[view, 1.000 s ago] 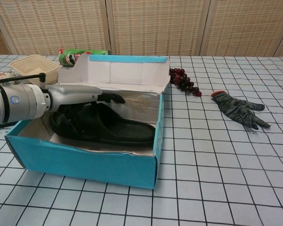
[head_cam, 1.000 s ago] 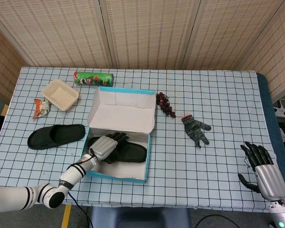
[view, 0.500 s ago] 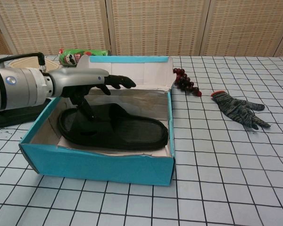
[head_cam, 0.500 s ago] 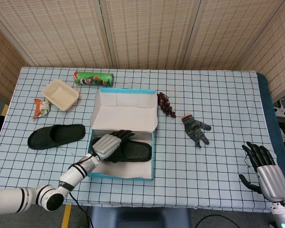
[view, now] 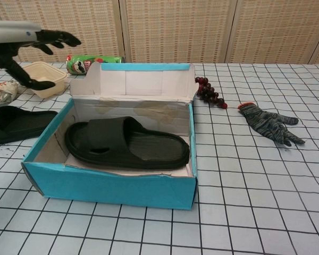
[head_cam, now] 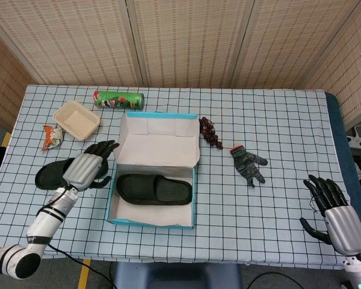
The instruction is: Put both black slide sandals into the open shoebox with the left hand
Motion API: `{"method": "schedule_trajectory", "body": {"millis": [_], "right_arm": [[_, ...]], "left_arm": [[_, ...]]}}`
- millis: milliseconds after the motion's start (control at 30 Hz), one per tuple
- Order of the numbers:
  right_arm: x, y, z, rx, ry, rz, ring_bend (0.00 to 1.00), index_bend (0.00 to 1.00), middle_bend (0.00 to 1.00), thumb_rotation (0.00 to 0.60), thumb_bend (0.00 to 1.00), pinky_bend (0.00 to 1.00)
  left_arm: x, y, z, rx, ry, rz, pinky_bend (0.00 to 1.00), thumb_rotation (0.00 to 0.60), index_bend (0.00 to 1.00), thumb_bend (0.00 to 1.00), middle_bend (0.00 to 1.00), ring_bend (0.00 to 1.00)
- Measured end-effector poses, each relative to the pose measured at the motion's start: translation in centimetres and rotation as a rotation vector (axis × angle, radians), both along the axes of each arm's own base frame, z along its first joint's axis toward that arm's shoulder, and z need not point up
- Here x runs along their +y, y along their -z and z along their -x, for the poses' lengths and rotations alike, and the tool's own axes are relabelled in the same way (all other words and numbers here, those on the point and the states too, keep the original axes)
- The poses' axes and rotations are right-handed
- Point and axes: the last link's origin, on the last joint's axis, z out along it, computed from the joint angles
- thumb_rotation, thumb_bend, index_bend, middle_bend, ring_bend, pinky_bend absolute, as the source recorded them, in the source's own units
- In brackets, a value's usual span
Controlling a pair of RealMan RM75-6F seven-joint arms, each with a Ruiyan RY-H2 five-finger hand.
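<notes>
One sandal (head_cam: 154, 188) lies in the shoebox (head_cam: 150, 220); the other sandal (head_cam: 55, 173) lies on the desk (head_cam: 277, 120) left of it. Your left hand (head_cam: 87, 167) hovers above it, fingers spread, empty. It looks light and bendy, so grip the strap.

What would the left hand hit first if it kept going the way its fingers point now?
Probably the shoebox: the left hand, open above the second sandal, points toward its raised lid. Height is unclear, so it might pass over.
</notes>
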Motion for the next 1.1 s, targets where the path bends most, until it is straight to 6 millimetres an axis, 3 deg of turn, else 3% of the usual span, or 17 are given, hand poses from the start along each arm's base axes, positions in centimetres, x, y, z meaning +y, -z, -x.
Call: {"method": "schedule_trajectory", "body": {"millis": [233,433,633,1100], "right_arm": [[-1.4,-1.3,-4.0,-0.003,-0.104,-0.012,0.0,0.0,0.0,0.6,0.2,0.0],[-2.3,-1.2,-5.8,0.014,-0.144,-0.054,0.0,0.0,0.0,0.6,0.2,0.0],[-2.7,-0.7,-5.9,0.006,-0.145,-0.073,0.0,0.0,0.0,0.6,0.2,0.0],[-2.5,-0.7,-5.3,0.011,-0.132,-0.074,0.0,0.0,0.0,0.6,0.2,0.0]], "left_arm": [[0.5,-1.0,7.8,0.11,-0.182,-0.096,0.08,0.6,0.0,0.36,0.0,0.0],[0.4,-0.9,12.1,0.17,-0.292,-0.13,0.07,0.6,0.0,0.32,0.0,0.0],[0.0,-0.2,13.5,0.166,-0.371,-0.087,0.07,0.6,0.0,0.29,0.0,0.0],[1.5,2.2,15.6,0.221,-0.442,-0.059,0.07,0.6,0.0,0.3,0.0,0.0]]}}
